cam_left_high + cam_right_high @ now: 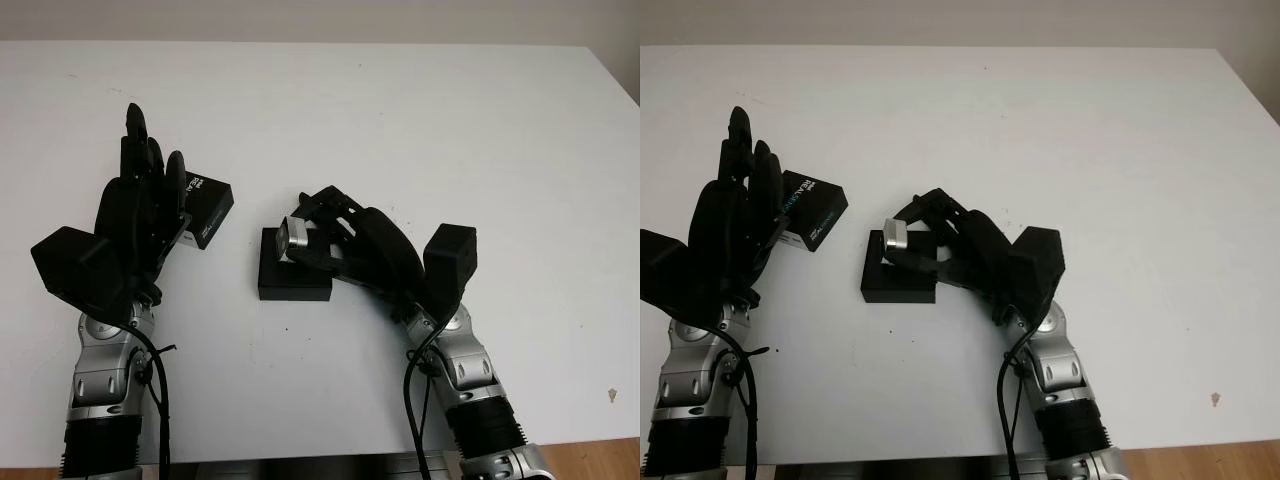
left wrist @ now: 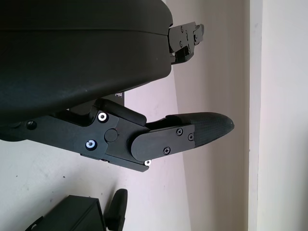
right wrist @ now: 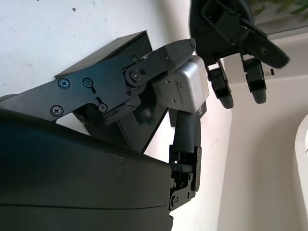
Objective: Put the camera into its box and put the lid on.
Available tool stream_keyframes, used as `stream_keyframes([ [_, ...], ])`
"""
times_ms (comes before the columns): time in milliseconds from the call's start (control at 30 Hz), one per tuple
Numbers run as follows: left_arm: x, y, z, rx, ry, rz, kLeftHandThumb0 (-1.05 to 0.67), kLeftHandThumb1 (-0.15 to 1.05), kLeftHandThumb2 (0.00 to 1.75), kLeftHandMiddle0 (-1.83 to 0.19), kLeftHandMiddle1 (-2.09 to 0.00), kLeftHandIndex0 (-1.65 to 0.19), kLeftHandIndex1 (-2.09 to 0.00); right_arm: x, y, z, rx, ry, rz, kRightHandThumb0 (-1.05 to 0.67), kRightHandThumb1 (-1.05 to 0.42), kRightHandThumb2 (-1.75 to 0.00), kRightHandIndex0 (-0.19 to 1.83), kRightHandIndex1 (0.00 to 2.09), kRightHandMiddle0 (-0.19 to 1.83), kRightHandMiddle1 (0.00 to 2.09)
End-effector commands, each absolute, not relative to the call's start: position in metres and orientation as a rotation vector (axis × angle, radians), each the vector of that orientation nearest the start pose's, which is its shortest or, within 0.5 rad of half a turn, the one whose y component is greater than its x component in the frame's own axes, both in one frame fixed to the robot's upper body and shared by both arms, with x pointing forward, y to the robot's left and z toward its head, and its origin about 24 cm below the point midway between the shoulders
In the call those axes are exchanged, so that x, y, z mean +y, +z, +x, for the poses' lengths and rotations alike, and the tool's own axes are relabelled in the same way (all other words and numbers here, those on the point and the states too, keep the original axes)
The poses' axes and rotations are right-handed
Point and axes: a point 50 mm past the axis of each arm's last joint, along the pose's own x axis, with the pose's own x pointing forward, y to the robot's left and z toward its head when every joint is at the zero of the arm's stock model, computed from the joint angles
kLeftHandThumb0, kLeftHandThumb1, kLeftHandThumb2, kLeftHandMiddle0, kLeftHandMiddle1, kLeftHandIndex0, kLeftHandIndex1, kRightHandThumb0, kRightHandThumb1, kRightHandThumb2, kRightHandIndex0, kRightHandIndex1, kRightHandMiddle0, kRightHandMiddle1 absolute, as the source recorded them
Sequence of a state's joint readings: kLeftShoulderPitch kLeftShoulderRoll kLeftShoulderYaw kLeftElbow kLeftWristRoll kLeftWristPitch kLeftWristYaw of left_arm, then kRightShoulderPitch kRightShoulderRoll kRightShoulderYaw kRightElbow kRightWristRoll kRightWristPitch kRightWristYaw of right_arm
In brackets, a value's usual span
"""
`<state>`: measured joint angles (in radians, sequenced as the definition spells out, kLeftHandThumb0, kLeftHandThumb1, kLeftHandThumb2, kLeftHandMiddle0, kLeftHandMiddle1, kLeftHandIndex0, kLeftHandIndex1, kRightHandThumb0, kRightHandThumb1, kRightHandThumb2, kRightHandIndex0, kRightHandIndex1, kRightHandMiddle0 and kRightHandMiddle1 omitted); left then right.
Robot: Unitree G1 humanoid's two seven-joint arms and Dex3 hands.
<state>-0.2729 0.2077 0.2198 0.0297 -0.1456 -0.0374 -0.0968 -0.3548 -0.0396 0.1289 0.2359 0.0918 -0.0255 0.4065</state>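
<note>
The small silver camera point(image 1: 293, 238) is pinched in my right hand point(image 1: 312, 225), which is shut on it just above the open black box point(image 1: 290, 282) in the middle of the table. In the right wrist view the camera point(image 3: 185, 89) sits between a finger and the thumb, with the box point(image 3: 120, 48) under it. The black lid point(image 1: 208, 207), with white lettering, lies to the left of the box. My left hand point(image 1: 150, 165) is open, right beside the lid's left end; whether it touches the lid I cannot tell.
The white table point(image 1: 420, 130) stretches bare to the back and right. Its front edge runs near the arms' bases, with wooden floor point(image 1: 600, 455) at the bottom right corner.
</note>
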Motion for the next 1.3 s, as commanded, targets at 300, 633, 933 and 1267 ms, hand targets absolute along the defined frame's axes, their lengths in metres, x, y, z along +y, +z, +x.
stream_keyframes([
  [300,0.215,0.128,0.298,-0.33,0.051,0.045,-0.66,1.05,0.57,0.19,0.0,0.19,0.0,-0.069,0.069,0.298,-0.135,0.669,-0.071,-0.5,-0.98,-0.05,0.17,0.06,0.3,1.77],
  [633,0.215,0.128,0.298,-0.334,0.059,0.038,-0.66,1.05,0.57,0.19,0.0,0.19,0.0,-0.071,0.07,0.296,-0.191,0.654,-0.211,-0.49,-0.97,-0.05,0.18,0.06,0.31,1.73],
  [933,0.216,0.128,0.297,-0.334,0.058,0.039,-0.65,1.05,0.58,0.19,0.0,0.19,0.0,-0.083,0.085,0.294,-0.246,0.645,-0.385,-0.49,-0.97,-0.05,0.14,0.04,0.14,1.51],
  [1267,0.218,0.128,0.296,-0.332,0.057,0.052,-0.65,1.05,0.58,0.19,0.0,0.19,0.0,-0.098,0.105,0.288,-0.397,0.59,-0.461,-0.56,-0.96,-0.05,0.03,0.01,-0.07,1.12],
])
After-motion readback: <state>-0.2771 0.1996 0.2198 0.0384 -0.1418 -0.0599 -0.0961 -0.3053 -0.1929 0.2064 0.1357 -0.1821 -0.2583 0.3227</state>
